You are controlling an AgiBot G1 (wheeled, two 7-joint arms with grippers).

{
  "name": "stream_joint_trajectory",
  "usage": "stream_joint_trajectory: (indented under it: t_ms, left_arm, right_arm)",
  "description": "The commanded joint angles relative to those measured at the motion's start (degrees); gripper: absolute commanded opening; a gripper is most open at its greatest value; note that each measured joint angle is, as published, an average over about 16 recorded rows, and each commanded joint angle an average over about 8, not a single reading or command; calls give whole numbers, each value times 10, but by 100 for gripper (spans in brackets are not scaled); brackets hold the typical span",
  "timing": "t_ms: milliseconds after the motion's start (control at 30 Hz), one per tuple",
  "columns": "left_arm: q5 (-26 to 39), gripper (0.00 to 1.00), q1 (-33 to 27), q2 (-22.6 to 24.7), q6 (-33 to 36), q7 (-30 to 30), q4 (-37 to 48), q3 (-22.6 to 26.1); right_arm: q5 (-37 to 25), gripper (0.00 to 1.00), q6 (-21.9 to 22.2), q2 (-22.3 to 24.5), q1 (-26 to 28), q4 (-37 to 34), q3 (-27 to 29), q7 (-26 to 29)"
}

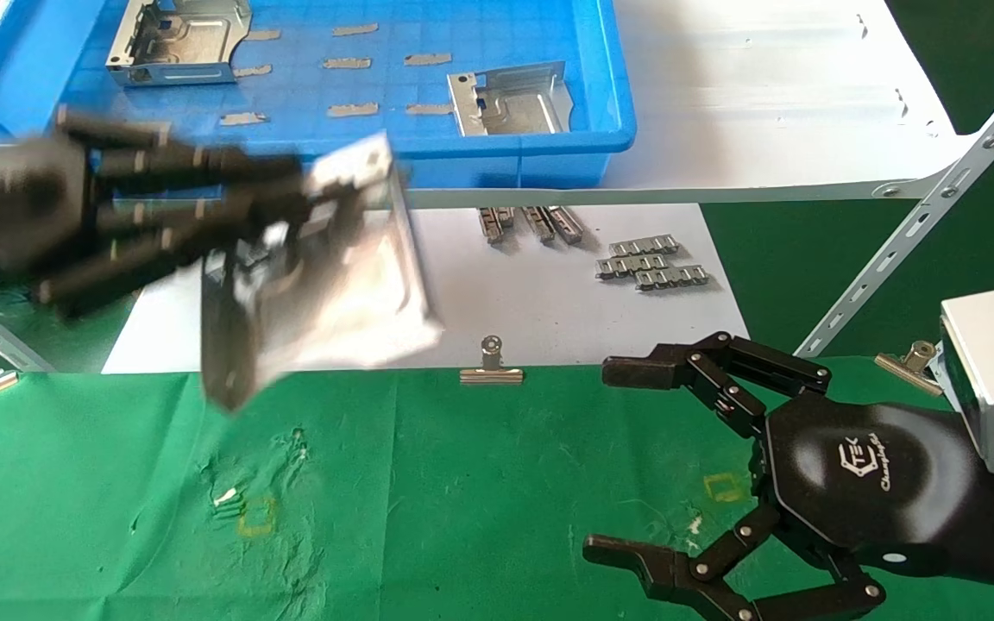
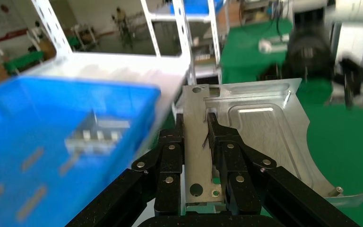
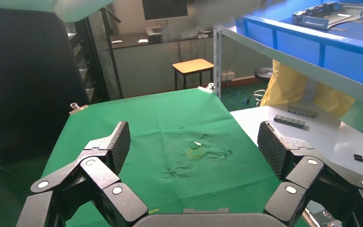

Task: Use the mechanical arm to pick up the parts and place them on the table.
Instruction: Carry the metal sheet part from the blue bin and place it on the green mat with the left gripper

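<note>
Inside blue tray (image 1: 600,129), two parts (image 1: 178,39).

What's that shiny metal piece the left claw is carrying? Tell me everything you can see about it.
It is a metal plate of silvery stamped sheet, roughly square, with a raised channel pressed into its face, small round holes along one edge strip, upturned edges and one curved cut-out corner. The left gripper pinches that holed edge between black jointed fingers. In the head view the plate hangs tilted in the air, over the near edge of the white board and the green table, touching nothing but the fingers.
</note>
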Motion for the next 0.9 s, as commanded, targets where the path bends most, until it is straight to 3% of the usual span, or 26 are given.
stream_joint_trajectory:
  t_ms: [33,200,500,700,900]
  left_arm:
    - [-19,0,25,-25,-1,11,-25,12]
    - [21,0,57,-30,-13,137,7,42]
    - [122,0,69,18,-54,346,149,82]
    - [153,0,61,42,-54,418,227,96]
    - [164,0,40,51,-26,449,283,104]
  right_arm:
    - [0,100,0,0,0,0,0,0]
    - [0,100,0,0,0,0,0,0]
    - [0,100,0,0,0,0,0,0]
    - [0,100,0,0,0,0,0,0]
    - [0,100,0,0,0,0,0,0]
